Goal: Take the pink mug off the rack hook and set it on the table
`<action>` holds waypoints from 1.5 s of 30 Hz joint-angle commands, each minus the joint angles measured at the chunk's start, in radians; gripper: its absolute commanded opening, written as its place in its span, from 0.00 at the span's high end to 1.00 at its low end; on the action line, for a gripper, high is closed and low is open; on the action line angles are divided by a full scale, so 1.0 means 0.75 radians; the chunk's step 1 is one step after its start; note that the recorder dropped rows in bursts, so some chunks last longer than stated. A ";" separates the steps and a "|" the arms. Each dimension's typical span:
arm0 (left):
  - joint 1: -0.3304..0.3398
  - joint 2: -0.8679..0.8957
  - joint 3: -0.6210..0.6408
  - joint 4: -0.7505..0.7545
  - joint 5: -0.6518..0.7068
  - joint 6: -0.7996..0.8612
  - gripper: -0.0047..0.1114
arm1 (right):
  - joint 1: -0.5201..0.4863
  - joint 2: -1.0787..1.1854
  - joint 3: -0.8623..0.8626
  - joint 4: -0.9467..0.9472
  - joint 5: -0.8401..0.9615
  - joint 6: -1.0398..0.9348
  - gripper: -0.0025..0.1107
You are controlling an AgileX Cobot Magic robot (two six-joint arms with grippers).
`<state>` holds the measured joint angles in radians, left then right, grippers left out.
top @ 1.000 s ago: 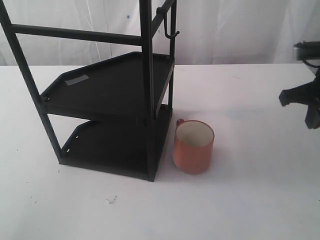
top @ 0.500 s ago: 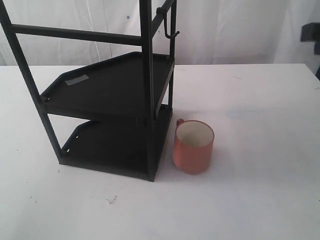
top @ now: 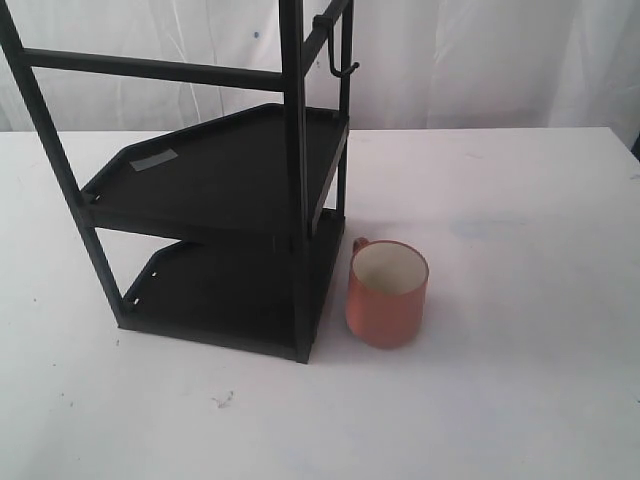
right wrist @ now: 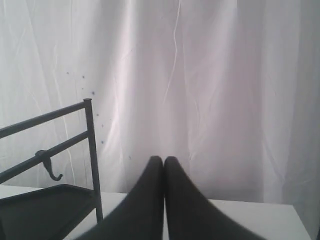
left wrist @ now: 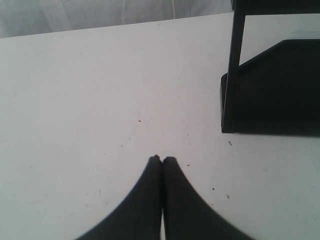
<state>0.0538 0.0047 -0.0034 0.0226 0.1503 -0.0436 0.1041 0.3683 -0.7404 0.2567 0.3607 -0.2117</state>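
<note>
Beside the rack [top: 215,180] in the exterior view, the pink mug [top: 387,293] stands upright on the table [top: 520,380], on the right arm's side. The rack hook [top: 340,62] is bare. Left wrist view: the left gripper [left wrist: 162,159] is pinched closed, empty, near the rack's foot. Right wrist view: the right gripper [right wrist: 163,159] is likewise closed and empty, facing the curtain, with the mug unseen.

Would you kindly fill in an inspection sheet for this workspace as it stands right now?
Surface: white table, faint scuffs, several small dark specks.
Job's things: pink mug upright and empty on the table, close beside the rack; rack hook bare.
Clutter: grey strip on the rack's upper shelf.
End effectors: left end effector shut, empty, over the table; right end effector shut, empty, facing the curtain.
Cables: nothing seen.
Surroundings: white curtain behind the table.
</note>
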 commanded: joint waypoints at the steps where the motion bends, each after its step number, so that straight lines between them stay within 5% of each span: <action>1: -0.008 0.002 0.005 0.002 -0.001 -0.007 0.96 | 0.011 -0.173 0.118 -0.007 -0.066 -0.025 0.98; 16: -0.008 0.002 0.005 0.002 -0.001 -0.007 0.96 | 0.011 -0.339 0.220 0.081 0.190 0.169 0.98; 28: -0.008 0.002 0.005 0.002 -0.001 -0.007 0.96 | -0.074 -0.350 0.299 0.079 -0.950 0.169 0.98; 38: -0.008 0.002 0.005 0.002 -0.001 -0.007 0.96 | -0.342 -0.491 0.571 -0.247 -0.932 0.247 0.98; 40: -0.008 0.005 0.005 0.002 -0.001 -0.007 0.96 | -0.352 -0.491 0.677 -0.438 -0.929 0.258 0.98; 45: -0.008 0.005 0.005 0.002 -0.001 -0.007 0.96 | -0.352 -0.491 0.987 -0.423 -0.846 0.471 0.98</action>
<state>0.0538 0.0047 -0.0034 0.0226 0.1503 -0.0436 -0.1555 0.0042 -0.0804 -0.0482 -0.3096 0.0772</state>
